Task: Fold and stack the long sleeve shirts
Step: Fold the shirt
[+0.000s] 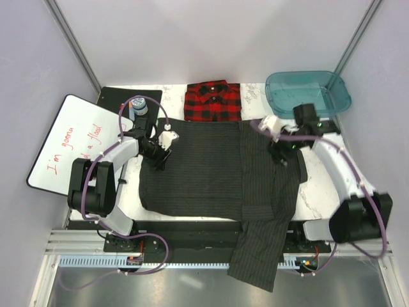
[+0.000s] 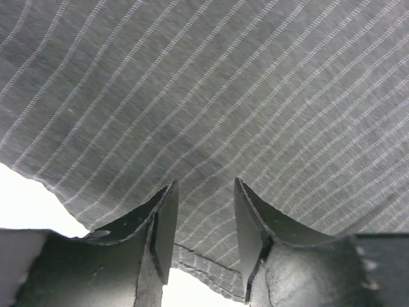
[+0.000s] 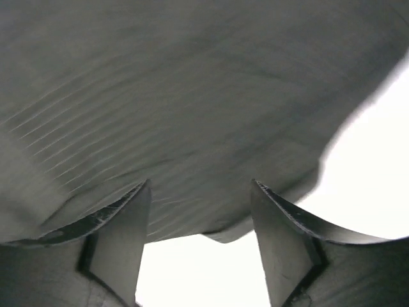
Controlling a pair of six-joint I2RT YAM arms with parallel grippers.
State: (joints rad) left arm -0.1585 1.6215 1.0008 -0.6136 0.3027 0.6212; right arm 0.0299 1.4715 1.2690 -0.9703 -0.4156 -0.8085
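Two grippers (image 1: 160,158) (image 1: 279,155), two shirts (image 1: 214,102) (image 1: 198,176), one tub (image 1: 319,96)

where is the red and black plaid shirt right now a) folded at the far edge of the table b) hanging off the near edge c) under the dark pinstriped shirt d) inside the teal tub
a: the folded red-and-black plaid flannel shirt lies at the far edge of the white table, left of the teal plastic tub and apart from it.

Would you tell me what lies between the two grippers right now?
The dark pinstriped shirt, spread out, fills the stretch between left gripper and right gripper; the top external view shows it.
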